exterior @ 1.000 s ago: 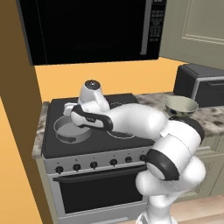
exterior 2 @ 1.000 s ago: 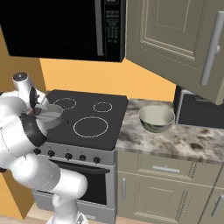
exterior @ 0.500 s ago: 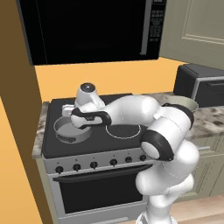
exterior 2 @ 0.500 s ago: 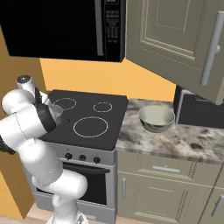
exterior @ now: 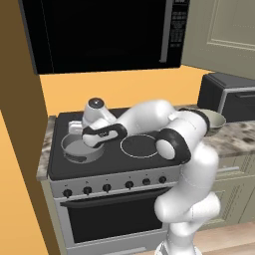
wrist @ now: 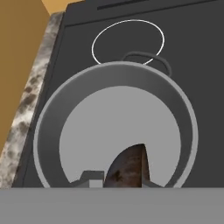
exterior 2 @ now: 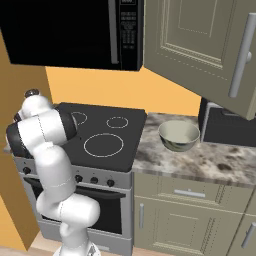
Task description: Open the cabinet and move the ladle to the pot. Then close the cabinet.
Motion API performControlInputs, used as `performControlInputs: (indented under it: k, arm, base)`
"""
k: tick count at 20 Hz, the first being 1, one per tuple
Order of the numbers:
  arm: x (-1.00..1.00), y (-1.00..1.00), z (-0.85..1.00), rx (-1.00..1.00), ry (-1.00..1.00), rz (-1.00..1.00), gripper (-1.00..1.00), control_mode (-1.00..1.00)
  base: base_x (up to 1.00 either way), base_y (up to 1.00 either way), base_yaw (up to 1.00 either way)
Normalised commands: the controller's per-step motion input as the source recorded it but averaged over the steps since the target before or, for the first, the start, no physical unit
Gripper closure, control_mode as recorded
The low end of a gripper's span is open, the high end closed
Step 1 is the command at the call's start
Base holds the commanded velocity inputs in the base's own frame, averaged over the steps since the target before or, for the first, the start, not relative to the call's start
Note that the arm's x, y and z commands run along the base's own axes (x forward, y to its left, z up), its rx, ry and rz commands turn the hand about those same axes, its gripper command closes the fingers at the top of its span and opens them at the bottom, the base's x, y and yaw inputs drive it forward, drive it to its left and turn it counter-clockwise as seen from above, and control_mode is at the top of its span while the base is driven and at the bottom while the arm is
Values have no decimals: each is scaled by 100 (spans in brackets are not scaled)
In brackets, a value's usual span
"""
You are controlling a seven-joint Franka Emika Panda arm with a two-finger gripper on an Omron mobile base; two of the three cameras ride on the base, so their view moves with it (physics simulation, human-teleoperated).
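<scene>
- No brand, label or writing can be read; the microwave (exterior: 102,32) has a strip of small pale buttons, too small to make out.
- My gripper (exterior: 94,144) hangs just over the pot (exterior: 79,149), which sits on the front left burner of the black stove (exterior: 129,162).
- My fingers (wrist: 91,178) are pinched narrow on the ladle (wrist: 127,168); in the hand view its rusty-brown bowl shows between them, inside the pot's grey rim.
- Whether the ladle touches the pot's floor, I cannot tell.
- The pot has a loop handle (wrist: 146,59) on its far side, towards a white-ringed burner (wrist: 127,41).
- The cabinet (exterior 2: 200,47) is on the wall to the right of the microwave, above the marbled counter (exterior 2: 200,160); in the right base view its door stands swung open, with a silver bar handle (exterior 2: 241,56).
- A pale bowl (exterior 2: 178,135) sits on the counter just right of the stove, with a dark toaster oven (exterior: 230,94) beyond it.
- Compared with a second ago, my arm has swung up towards the stove, its elbow now nearer the stove's front, and my hand has moved slightly left over the pot.
- The pot, the bowl and the cabinet door lie as they did then.
</scene>
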Motion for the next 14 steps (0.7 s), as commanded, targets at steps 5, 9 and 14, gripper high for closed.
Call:
performControlInputs:
  k: [5, 9, 14]
  arm:
    - [32, 23, -22, 0, 0, 0, 100, -100]
    - [29, 28, -21, -1, 0, 0, 100, -100]
    - [29, 25, -19, -1, 0, 0, 100, -100]
  base:
    - [0, 0, 0]
    - [0, 0, 0]
    - [0, 0, 0]
